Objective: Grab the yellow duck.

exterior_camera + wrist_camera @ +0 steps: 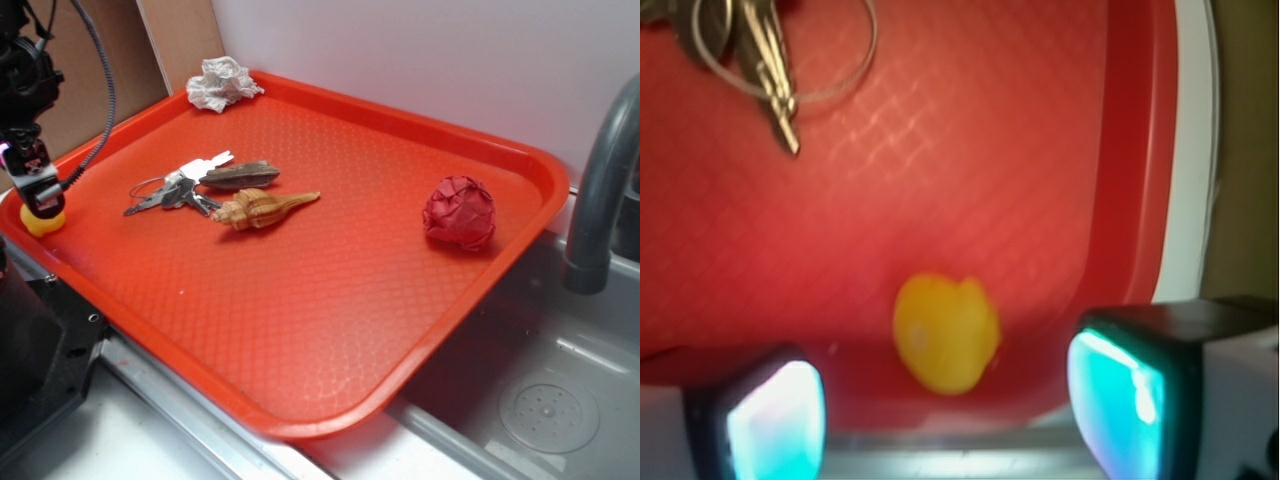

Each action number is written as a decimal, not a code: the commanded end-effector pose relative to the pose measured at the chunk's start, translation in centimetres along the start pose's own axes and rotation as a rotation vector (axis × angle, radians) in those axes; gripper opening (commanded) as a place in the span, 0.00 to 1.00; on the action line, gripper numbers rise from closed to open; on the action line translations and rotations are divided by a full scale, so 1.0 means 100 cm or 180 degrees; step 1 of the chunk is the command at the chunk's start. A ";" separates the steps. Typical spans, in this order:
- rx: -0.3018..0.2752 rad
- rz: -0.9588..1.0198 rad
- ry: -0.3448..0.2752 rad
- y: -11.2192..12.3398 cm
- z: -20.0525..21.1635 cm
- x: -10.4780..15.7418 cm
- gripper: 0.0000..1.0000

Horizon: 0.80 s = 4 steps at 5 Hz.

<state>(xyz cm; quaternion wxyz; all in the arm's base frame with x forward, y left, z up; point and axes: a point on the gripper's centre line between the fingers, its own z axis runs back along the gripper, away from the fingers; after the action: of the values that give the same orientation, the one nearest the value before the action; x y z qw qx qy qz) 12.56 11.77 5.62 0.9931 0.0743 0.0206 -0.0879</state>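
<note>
Yellow duck [945, 333] sits at the tray's [330, 330] near-left corner, roughly 9 o'clock of the tray in the ext. view, tucked vs. the raised rim, well apart from the keys [175, 190], the seashell [262, 208] and the red paper ball [459, 211] over at 3 o'clock. Gripper [40, 195] hangs right above it, pointing down; in the wrist view the fingers [775, 420] are spread wide w/ the duck between them and a bit ahead toward 12 o'clock, no contact on either side. That spread makes sense: the toy is round and smooth, so the pads need room to straddle it before they close. Step in hand looks like final descent/alignment, grab not yet made. Risks, as I judge: the rim crowds the spot, so one finger may land on the lip, and a slick rounded body could squirt out if the pinch is off-centre. Crumpled white paper [222, 82] at 11 o'clock is irrelevant.
</note>
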 end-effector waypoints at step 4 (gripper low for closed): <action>-0.0295 0.0081 0.0407 -0.009 -0.039 -0.016 0.00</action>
<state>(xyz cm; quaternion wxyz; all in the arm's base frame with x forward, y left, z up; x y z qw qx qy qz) 10.94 11.58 1.45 0.9934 0.0290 0.0879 -0.0675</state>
